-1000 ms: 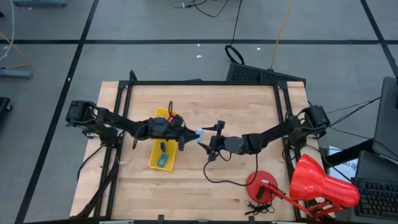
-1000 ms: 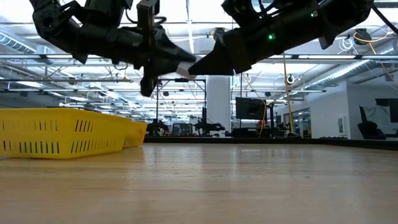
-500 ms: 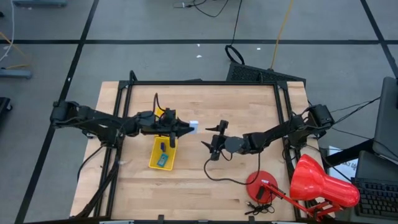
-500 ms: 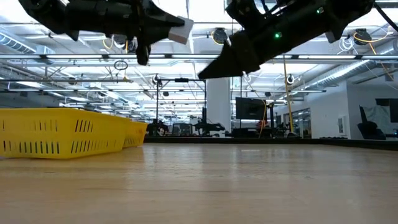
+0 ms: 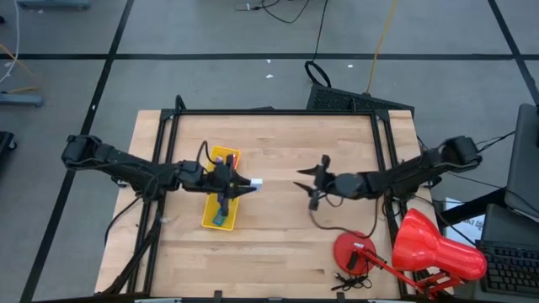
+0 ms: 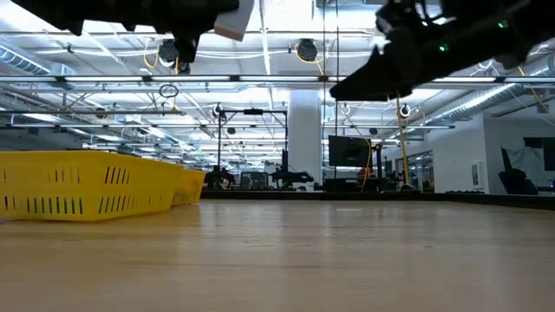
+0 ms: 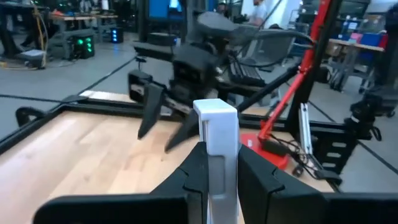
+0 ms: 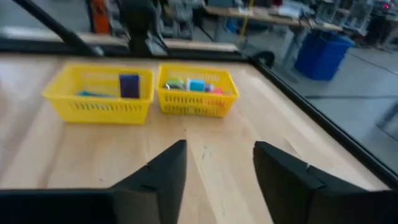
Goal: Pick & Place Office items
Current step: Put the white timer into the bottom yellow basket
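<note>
I am seeing the left gripper (image 5: 245, 183) hanging above the light wooden table (image 5: 278, 244), just off the 3 o'clock side of the two yellow slotted plastic trays (image 5: 211, 217). Its fingers (image 7: 194, 167) are pinching a small white rectangular block with a pale blue edge (image 7: 217, 132), which is standing upright between them in the left wrist view and poking out past the tips. In the high view that white block (image 5: 255, 182) is showing as a pale speck at the gripper's tip, clear of the trays' rims and up in the air, not touching the wood.

The right gripper (image 5: 308, 187) is hovering over the table toward 3 o'clock from the left one, well apart from it, with its fingers (image 8: 163, 169) about half open and nothing between them. Across the table in the right wrist view, two separate trays are standing end to end: one is holding a dark blue upright piece (image 8: 129, 85) and a flat teal piece (image 8: 93, 93), the other a cluster of green, light blue and pink-red pieces (image 8: 191, 85).

At 5 o'clock on the table the large red desk lamp (image 5: 425, 246) is standing on its round red base (image 5: 355, 251).
</note>
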Controlling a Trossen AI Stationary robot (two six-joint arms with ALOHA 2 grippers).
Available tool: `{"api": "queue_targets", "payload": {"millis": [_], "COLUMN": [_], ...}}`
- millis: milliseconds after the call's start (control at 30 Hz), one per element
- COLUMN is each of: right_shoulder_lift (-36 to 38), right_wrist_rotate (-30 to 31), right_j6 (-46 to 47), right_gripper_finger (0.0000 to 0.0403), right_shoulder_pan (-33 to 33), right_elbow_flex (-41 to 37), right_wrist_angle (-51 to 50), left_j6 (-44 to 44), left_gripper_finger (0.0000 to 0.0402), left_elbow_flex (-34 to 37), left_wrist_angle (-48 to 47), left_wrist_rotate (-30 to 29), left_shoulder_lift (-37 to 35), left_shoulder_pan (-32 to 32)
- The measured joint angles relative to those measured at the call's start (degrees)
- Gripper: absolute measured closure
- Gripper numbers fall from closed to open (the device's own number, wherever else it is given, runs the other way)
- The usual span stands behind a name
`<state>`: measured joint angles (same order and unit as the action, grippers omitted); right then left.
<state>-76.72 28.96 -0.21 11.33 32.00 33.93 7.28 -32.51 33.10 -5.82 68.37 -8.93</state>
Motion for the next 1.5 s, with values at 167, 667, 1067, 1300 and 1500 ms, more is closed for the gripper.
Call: {"api": "queue_targets", "payload": {"millis": [167,667,1067,1300,1500], "right_shoulder_lift": [4.4,10.8,13.4,13.4,13.4], "right_wrist_rotate": [-4.8,-7.8,-17.2,-17.0,-17.0], "right_j6": [0.1,3.0,8.5,8.5,8.5], "right_gripper_finger": [0.0283,0.0398,0.0402,0.0403,0.0403], "right_shoulder_pan": [-1.6,-4.7,-8.6,-8.8,-8.8], "right_elbow_flex": [-9.7,-21.9,-28.9,-29.2,-29.3], "right_wrist_angle": [14.2,24.6,34.9,34.8,34.4], "left_j6": [1.3,0.7,0.5,3.1,7.7], "left_gripper_finger": [0.0351,0.0351,0.035,0.035,0.035], "left_elbow_flex": [0.0,0.0,0.0,0.0,0.0], "left_wrist_angle": [-2.2,-3.4,-5.3,-11.6,-21.3], "left_wrist_rotate": [-1.0,-2.8,-3.3,-3.0,-2.7], "left_shoulder_lift": [0.1,0.1,0.1,0.1,0.1], "left_shoulder_pan": [-0.4,-0.4,-0.4,-0.9,-4.2]}}
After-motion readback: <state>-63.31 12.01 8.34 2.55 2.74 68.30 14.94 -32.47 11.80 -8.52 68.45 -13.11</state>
